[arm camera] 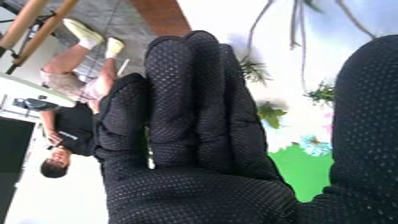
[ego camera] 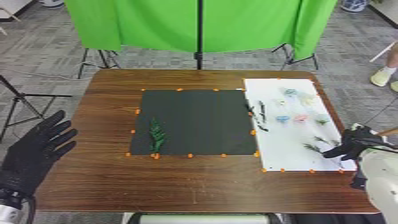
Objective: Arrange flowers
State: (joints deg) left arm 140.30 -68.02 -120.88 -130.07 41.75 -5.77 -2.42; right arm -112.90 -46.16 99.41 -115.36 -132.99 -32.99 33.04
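Note:
My right hand (ego camera: 354, 144) is over the lower right part of the white sheet (ego camera: 284, 145), by some green sprigs (ego camera: 313, 147). In the right wrist view the right hand (arm camera: 200, 125) has straight fingers, its thumb apart, and thin stems and a sprig (arm camera: 255, 71) lie beyond. Blue flowers (ego camera: 282, 119) and a pink flower (ego camera: 300, 118) rest farther up the sheet, with dark leafy stems (ego camera: 261, 112) along its left side. One green leafy branch (ego camera: 156, 135) lies on the black mat (ego camera: 200, 122). Off the table's left side, my left hand (ego camera: 40, 145) is open, fingers straight.
Orange markers (ego camera: 189, 155) edge the mat and the sheet. The brown table (ego camera: 195, 182) extends in front of them. A green cloth (ego camera: 151, 25) hangs on a stand behind the table, and a tripod (ego camera: 27, 102) stands at the left.

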